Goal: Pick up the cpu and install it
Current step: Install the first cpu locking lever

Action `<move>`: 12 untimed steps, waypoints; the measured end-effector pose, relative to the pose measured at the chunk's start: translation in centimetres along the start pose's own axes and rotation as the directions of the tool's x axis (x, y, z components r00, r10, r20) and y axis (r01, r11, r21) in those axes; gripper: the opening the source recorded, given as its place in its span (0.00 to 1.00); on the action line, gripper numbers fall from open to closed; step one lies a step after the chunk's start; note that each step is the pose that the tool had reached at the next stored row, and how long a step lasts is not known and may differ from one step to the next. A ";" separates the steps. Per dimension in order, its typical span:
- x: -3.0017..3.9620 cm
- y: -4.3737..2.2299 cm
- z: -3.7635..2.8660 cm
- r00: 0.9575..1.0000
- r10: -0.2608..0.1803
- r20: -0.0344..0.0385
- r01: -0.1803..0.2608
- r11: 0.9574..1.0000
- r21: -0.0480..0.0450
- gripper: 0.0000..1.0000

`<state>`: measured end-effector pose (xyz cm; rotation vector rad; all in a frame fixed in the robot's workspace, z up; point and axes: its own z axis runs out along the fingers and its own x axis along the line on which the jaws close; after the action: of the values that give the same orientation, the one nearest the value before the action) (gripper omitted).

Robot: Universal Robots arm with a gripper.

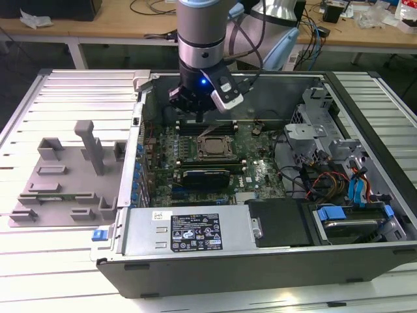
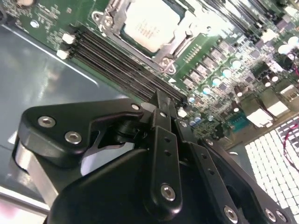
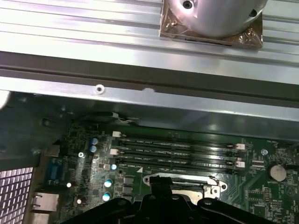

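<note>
Inside the opened computer case point(image 1: 365, 257), in the exterior view, the arm's gripper point(image 1: 197, 116) hangs low over the green motherboard point(image 1: 260, 173), just beyond the socket point(image 1: 215, 147) on the side toward the case's far wall. The cpu point(image 1: 215, 148) lies flat in that socket, apart from the gripper. The case walls ring the board closely; a grey fixture point(image 1: 65, 176) sits on the slatted table point(image 1: 58, 98) at the exterior view's left.

In the second wrist view, the gripper's point(image 2: 161, 105) black fingers point(image 2: 163, 140) stand drawn together with nothing between them, their tips above the memory slots point(image 2: 117, 58). The silvery cpu point(image 2: 150, 23) rests within the metal frame of the socket point(image 2: 170, 60), clear of the tips.

In the first wrist view, the slots point(image 3: 177, 151) run alongside the socket frame's edge point(image 3: 180, 179), with the case wall point(image 3: 149, 98) close behind.
</note>
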<state>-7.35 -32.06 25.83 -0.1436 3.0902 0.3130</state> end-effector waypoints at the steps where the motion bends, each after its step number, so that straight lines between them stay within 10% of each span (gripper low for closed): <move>1: -0.11 -0.02 0.02 1.000 0.004 0.000 -0.004 1.000 0.001 0.11; 12: -1.15 -0.24 0.72 1.000 0.020 0.002 -0.020 1.000 0.019 0.11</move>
<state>-6.17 -32.05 25.13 -0.1124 3.0941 0.2834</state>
